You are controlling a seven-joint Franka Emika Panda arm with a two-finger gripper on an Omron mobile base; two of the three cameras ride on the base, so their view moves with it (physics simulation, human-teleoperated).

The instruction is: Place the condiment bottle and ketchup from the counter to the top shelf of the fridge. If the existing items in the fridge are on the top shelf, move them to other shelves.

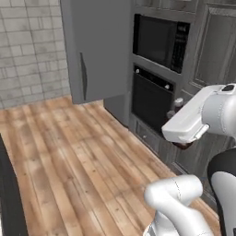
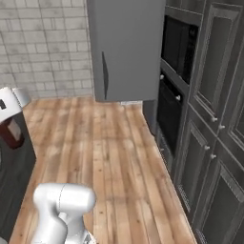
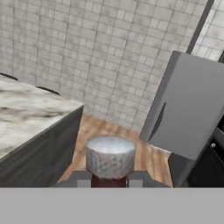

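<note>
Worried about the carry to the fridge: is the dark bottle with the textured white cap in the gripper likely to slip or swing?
The bottle looks rigid, so it probably won't flex. The gripper is shut on it just under the wide cap, which may catch a slide. Its dark body hangs below the grip, so it could swing a little.

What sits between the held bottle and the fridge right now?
Nothing but bare wooden floor. In the hand view the gripper is shut on the condiment bottle, the fridge stands beyond with its door shut, and no object lies between.

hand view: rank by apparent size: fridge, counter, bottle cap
1. fridge
2. counter, looks close to the fridge; cropped by the frame, so unsure
3. bottle cap, smallest, though nearest the camera
</note>
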